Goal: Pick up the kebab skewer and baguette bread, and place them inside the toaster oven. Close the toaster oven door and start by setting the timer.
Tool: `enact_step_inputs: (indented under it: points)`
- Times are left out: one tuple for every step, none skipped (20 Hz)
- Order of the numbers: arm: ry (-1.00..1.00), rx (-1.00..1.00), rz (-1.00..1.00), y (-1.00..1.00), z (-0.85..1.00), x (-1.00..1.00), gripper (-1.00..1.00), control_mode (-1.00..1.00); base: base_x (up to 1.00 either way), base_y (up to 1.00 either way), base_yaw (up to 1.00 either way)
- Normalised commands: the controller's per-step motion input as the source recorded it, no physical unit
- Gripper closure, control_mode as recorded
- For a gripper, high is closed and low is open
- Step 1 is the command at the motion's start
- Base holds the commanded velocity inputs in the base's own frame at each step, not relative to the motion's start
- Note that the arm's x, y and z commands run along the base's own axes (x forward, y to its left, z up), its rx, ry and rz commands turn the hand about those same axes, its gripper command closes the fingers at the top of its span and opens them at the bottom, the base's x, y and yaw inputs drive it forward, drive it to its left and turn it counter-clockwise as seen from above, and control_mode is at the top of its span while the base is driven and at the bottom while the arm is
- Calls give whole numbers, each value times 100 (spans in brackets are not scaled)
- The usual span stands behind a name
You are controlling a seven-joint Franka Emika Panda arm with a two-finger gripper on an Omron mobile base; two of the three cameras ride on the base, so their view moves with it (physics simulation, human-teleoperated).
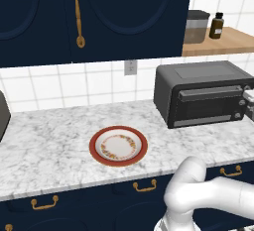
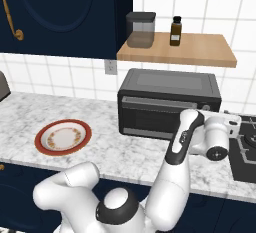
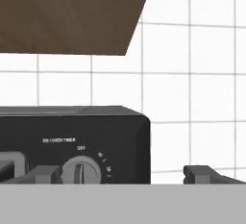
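1. Nearest the hand camera are the two dark fingers (image 3: pixel 43 173), spread wide apart with nothing between them; the gripper (image 3: pixel 126 174) faces the right end of the toaster oven (image 3: pixel 72 141).
2. Between the fingers sits a round timer knob (image 3: pixel 82 170), just right of the left finger, under small white lettering on the oven's front panel.
3. From the right base camera, the gripper (image 2: pixel 231 127) hangs just off the oven's (image 2: pixel 170 102) right front corner, above the counter (image 2: pixel 110 152), next to a stove burner (image 2: pixel 245 149).
4. Seen from the left base camera, the toaster oven door (image 1: pixel 208 107) is shut, its grey bar handle (image 1: pixel 211 94) running along the top edge.
5. Whether the kebab skewer and baguette bread are inside the oven cannot be told through the dark window.
6. Well left of the oven, a red-rimmed floral plate (image 1: pixel 118 145) lies bare on the marble counter (image 1: pixel 49 141).
7. Above the oven, a wooden shelf (image 2: pixel 200 52) carries a lidded canister (image 2: pixel 140 29) and a small brown bottle (image 2: pixel 175 31).
8. Dark blue cabinets (image 1: pixel 99 17) with brass handles hang above the counter.
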Motion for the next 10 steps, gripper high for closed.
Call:
enact_step_inputs:
  points:
    - [0, 0, 0, -11, -12, 10, -100, -100, 0, 0, 0]
    - [0, 0, 0, -6, -9, 1, -100, -100, 0, 0, 0]
    - [0, 0, 0, -4, -7, 1, -100, -100, 0, 0, 0]
    - [0, 0, 0, -3, -7, 0, -100, -100, 0, 0, 0]
    - [0, 0, 0, 0, -6, 11, -100, -100, 0, 0, 0]
    - [0, 0, 0, -1, -10, 19, -100, -100, 0, 0, 0]
    - [0, 0, 0, -11, -7, 16, -100, -100, 0, 0, 0]
    - [0, 0, 0, -12, -3, 12, -100, -100, 0, 0, 0]
    - [0, 0, 0, -10, -5, 7, -100, -100, 0, 0, 0]
    - [0, 0, 0, -10, 0, 4, -100, -100, 0, 0, 0]
